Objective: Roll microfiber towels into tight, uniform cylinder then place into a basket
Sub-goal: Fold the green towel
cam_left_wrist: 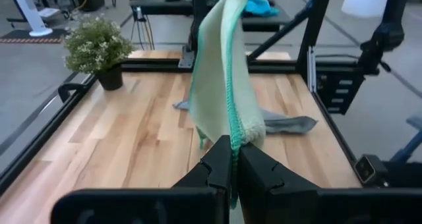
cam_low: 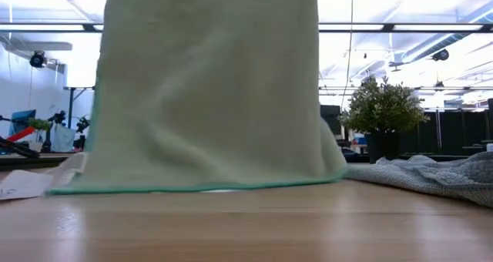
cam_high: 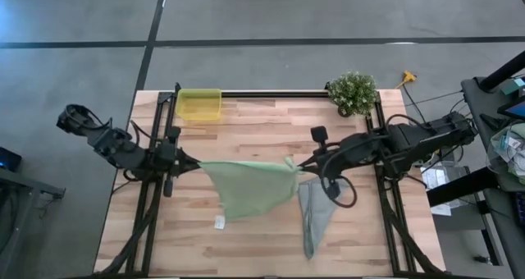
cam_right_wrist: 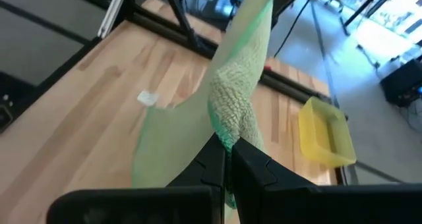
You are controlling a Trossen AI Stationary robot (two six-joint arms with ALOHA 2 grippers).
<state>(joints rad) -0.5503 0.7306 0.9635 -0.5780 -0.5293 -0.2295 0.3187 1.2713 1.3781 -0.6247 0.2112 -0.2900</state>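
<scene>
The light green towel (cam_high: 246,189) hangs stretched between the two arms over the middle of the wooden table (cam_high: 262,123). The left gripper (cam_high: 194,163) pinches one upper corner with its fingers closed on the cloth, and the right gripper (cam_high: 300,166) pinches the opposite upper corner the same way. From above, the towel spreads as a wide shape sagging toward the table's near edge, with its small white tag (cam_high: 219,222) lying on the wood.

The low view shows what the overhead one cannot: the towel's bottom hem (cam_low: 192,188) rests on the table, and the cloth rises out of sight above (neither gripper shows there). To its right lies the grey-blue towel (cam_low: 431,173), crumpled flat on the wood, with the potted plant (cam_low: 383,112) behind it.

From above, the grey-blue towel (cam_high: 316,213) lies toward the near right part of the table, partly under the right arm. The yellow basket (cam_high: 199,104) sits at the far edge near the left corner, the plant (cam_high: 353,93) at the far right corner.

The left wrist view shows the dark fingers (cam_left_wrist: 217,161) shut tight on the towel's teal-stitched edge (cam_left_wrist: 232,85). The right wrist view shows the same clamp on the bunched corner (cam_right_wrist: 231,105), with the basket (cam_right_wrist: 324,133) beyond.
</scene>
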